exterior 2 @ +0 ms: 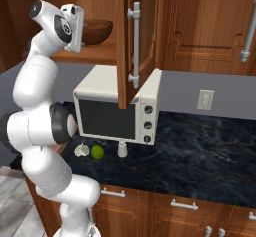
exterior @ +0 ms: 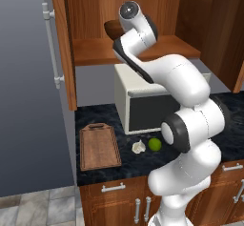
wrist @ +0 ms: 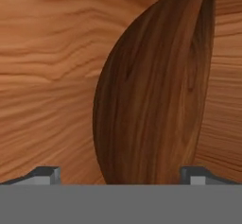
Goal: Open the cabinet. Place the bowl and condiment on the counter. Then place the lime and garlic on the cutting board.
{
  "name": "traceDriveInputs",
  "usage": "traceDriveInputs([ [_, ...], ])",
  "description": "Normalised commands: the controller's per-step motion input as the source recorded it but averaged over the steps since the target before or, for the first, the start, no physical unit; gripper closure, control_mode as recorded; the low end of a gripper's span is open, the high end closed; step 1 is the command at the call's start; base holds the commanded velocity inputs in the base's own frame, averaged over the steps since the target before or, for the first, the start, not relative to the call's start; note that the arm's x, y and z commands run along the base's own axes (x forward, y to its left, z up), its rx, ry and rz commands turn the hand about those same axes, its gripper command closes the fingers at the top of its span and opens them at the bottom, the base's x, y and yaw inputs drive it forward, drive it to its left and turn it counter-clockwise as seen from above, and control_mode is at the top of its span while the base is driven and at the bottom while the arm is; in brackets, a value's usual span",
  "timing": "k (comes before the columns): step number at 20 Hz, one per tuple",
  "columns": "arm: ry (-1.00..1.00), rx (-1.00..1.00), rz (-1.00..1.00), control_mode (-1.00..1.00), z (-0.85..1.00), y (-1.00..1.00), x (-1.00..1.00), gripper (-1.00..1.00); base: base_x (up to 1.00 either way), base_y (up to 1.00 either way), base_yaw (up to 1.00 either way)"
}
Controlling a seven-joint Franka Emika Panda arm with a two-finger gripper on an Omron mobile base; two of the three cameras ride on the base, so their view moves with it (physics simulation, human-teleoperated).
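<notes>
Dark wood is what the claw point(wrist: 121, 173) is facing: the bowl point(wrist: 151, 90) is sitting on the lower shelf point(exterior: 95, 51) of the open cabinet point(exterior 2: 131, 41), and in the hand view it is appearing rolled sideways, its curved wall spanning the gap between the two finger tips point(wrist: 45, 175), which are standing wide apart and holding nothing. The step in hand, by my judgement, is taking the bowl out, so the claw is needing to slide further in until one finger is passing inside the rim and the other outside, then close on the wall rather than on the round belly, which would likely slip. Lifting slightly before pulling back should be keeping the bowl from scraping the shelf, and the open door is hanging close on the right side. Below, on the table point(exterior 2: 210, 146), the condiment point(exterior 2: 122, 149) is already standing in front of the microwave point(exterior 2: 115, 111), with the lime point(exterior: 154, 144) and garlic point(exterior: 138, 147) just beside each other, near the cutting board point(exterior: 99, 147) but not on it.
</notes>
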Motion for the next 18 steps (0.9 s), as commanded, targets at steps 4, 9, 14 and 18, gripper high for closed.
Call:
traceDriveInputs([
  [4,0.01,0.0,0.03,-1.0,-0.12,0.1,0.14,1.0,0.0,0.0,0.0],
  [9,0.09,0.0,0.0,-1.0,-0.08,0.11,0.11,1.0,0.0,0.0,0.0],
  [14,0.07,0.03,0.0,-1.0,-0.02,0.0,-0.01,1.0,0.0,0.0,0.0],
  [18,0.0,0.0,0.0,-1.0,0.0,0.0,-0.54,1.0,0.0,0.0,0.0],
])
